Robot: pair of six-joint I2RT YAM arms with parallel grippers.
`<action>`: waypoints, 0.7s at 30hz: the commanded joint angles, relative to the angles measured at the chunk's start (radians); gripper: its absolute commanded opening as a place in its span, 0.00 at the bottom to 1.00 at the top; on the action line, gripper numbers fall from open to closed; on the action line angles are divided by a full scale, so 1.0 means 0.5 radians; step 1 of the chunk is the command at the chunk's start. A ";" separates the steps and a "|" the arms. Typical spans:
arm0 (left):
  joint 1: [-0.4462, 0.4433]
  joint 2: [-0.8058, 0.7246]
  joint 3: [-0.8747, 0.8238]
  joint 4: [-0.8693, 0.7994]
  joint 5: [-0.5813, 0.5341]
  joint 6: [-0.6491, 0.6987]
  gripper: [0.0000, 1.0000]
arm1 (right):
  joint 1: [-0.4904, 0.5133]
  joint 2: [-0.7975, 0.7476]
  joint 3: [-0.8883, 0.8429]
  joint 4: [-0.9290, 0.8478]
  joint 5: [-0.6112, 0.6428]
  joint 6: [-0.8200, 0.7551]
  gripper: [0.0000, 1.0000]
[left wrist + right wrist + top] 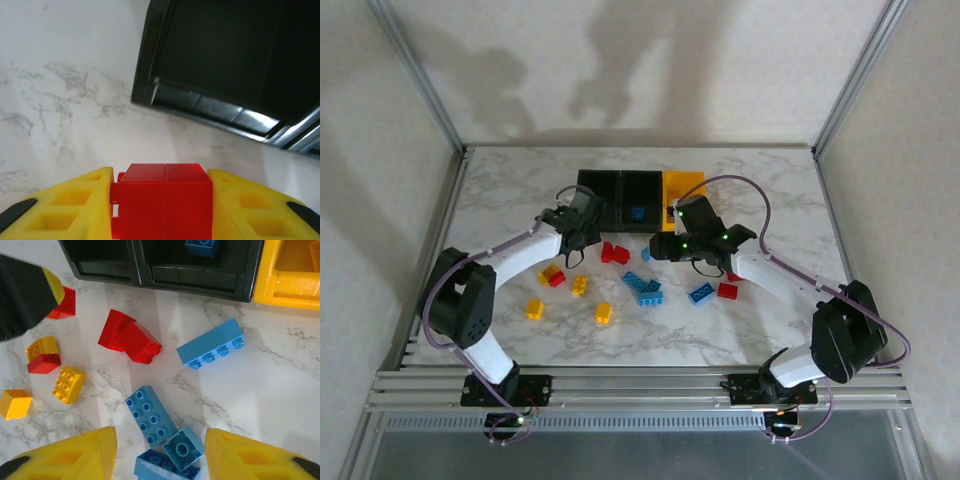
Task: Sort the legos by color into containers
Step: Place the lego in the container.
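Red brick (165,200), studs sideways, is clamped in left gripper (160,175); right gripper (160,435) jaws are parted. Blue brick (202,246) is contained in middle bin (200,277).

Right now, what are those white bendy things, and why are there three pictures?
Those are two white robot arms mounted on a metal rail along the front edge of a marble-patterned table. One picture looks down from above; the other two come from cameras on the wrists, so the yellow prongs are fingers. Small red, blue and yellow studded plastic bricks lie scattered before three joined plastic bins, two black and one yellow. The left gripper pinches a red brick. The right gripper hangs open above blue bricks.
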 commanded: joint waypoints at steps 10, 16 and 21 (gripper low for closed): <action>0.083 0.348 0.640 -0.142 -0.031 0.111 0.38 | 0.037 -0.087 -0.074 0.080 -0.068 0.078 0.49; 0.113 0.652 0.985 -0.223 -0.031 0.144 0.38 | 0.042 -0.105 -0.112 0.092 -0.062 0.101 0.49; 0.137 0.852 1.168 -0.285 -0.019 0.157 0.39 | 0.043 -0.111 -0.120 0.086 -0.040 0.103 0.49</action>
